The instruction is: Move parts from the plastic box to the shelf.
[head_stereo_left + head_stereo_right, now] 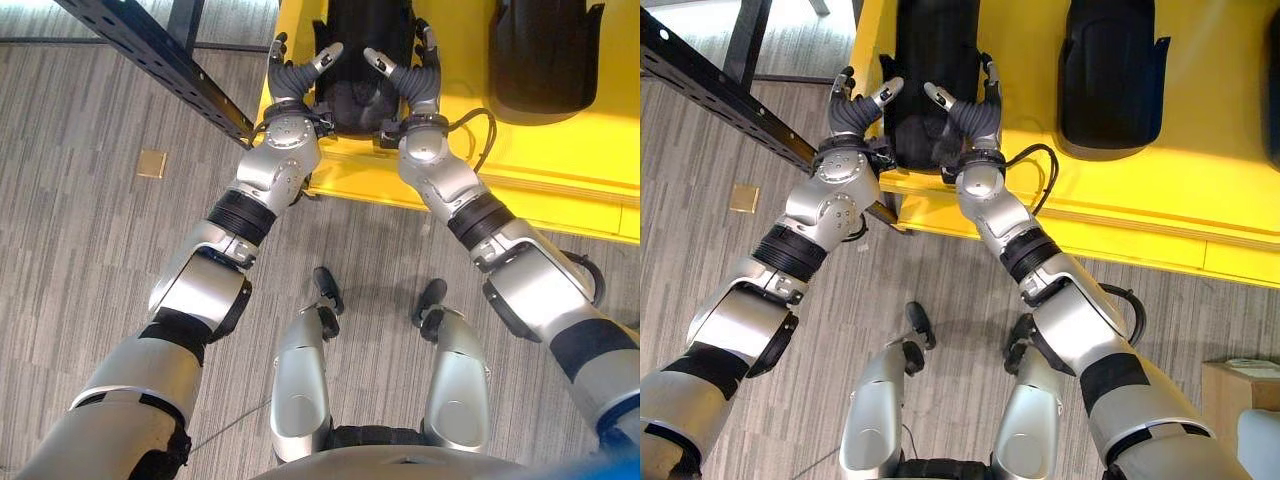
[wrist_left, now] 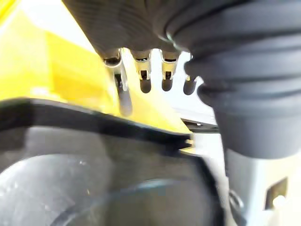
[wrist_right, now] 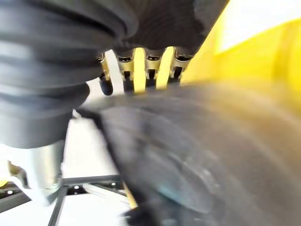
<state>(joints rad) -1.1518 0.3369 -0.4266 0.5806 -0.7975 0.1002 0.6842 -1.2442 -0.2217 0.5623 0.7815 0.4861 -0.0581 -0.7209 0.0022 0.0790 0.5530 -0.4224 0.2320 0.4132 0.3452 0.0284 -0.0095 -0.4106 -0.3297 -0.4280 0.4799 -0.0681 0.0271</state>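
A large black moulded part lies at the near left end of a yellow platform. My left hand stands against its left side and my right hand against its right side, with both thumbs reaching over the top. In the left wrist view the fingers run straight beyond the part's black rim. The right wrist view has straight fingers behind the part's dark body. Both hands are open, flanking the part.
A second black part rests further right on the platform. A black perforated metal rail slants across the upper left, ending near my left wrist. A small tan square lies on the grey floor. A cardboard box stands at the lower right.
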